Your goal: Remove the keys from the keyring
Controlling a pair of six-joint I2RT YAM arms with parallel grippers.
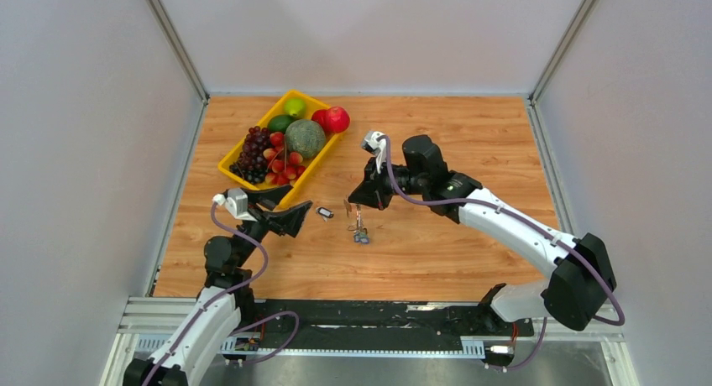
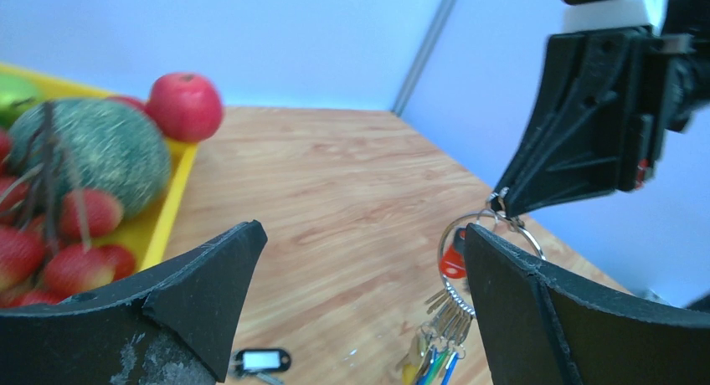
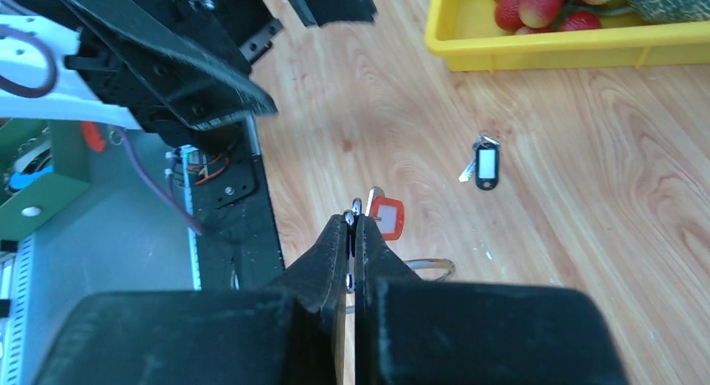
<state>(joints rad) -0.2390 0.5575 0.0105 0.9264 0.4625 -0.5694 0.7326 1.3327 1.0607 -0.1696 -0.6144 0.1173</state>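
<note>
My right gripper point(image 1: 359, 203) is shut on the top of the thin silver keyring point(image 1: 358, 211) and holds it above the table. The keys point(image 1: 360, 233) hang from the ring. In the left wrist view the keyring point(image 2: 445, 244) carries a red tag point(image 2: 453, 264), and silver keys point(image 2: 442, 311) with yellow, green and blue tags dangle below. My left gripper point(image 2: 362, 230) is open, and its right finger point(image 2: 536, 301) is some way to the left of the ring. In the right wrist view the shut gripper point(image 3: 355, 226) pinches the ring beside the red tag point(image 3: 387, 218).
A single key with a black tag point(image 1: 324, 212) lies on the wooden table between the grippers; it also shows in the right wrist view point(image 3: 486, 166). A yellow fruit tray point(image 1: 312, 169) stands at the back left. White walls enclose the table.
</note>
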